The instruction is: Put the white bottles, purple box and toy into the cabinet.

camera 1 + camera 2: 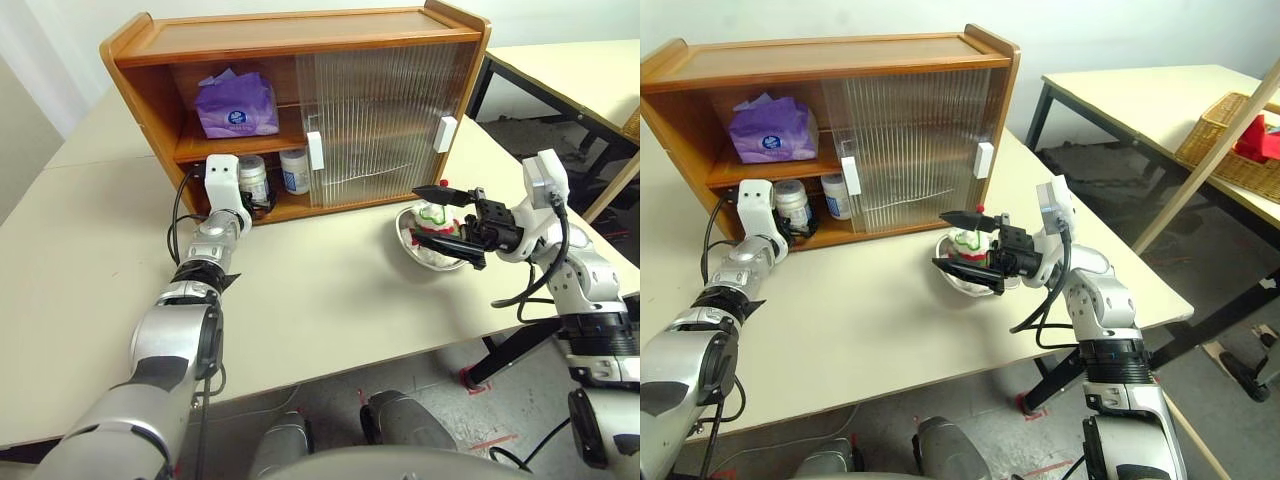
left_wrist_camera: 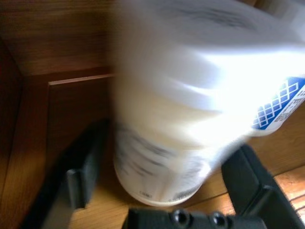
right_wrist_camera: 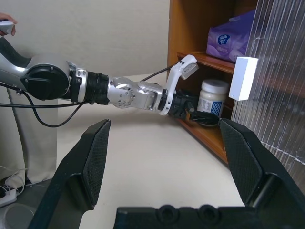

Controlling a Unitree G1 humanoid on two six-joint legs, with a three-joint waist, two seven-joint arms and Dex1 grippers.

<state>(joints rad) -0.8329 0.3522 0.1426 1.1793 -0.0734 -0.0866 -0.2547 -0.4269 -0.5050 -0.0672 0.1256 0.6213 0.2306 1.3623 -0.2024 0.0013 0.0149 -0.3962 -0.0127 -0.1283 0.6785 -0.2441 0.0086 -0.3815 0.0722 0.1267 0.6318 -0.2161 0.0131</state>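
The cabinet [image 1: 140,70] is made of smooth, satin-finished brown wood, with ribbed translucent plastic doors [image 1: 385,120]. 2 white bottles [image 1: 252,178] are seen in glossy plastic. The purple box [image 1: 237,106] looks soft and crinkly. A shiny steel bowl [image 1: 432,254] is seen on the matt table [image 1: 320,300].

Your pale desk [image 1: 330,300] carries the wooden cabinet [image 1: 300,40] along its far edge. A steel bowl [image 1: 425,252] sits directly on the desk in front of the cabinet's sliding doors, toward the right edge, with the toy [image 1: 436,214] in it.
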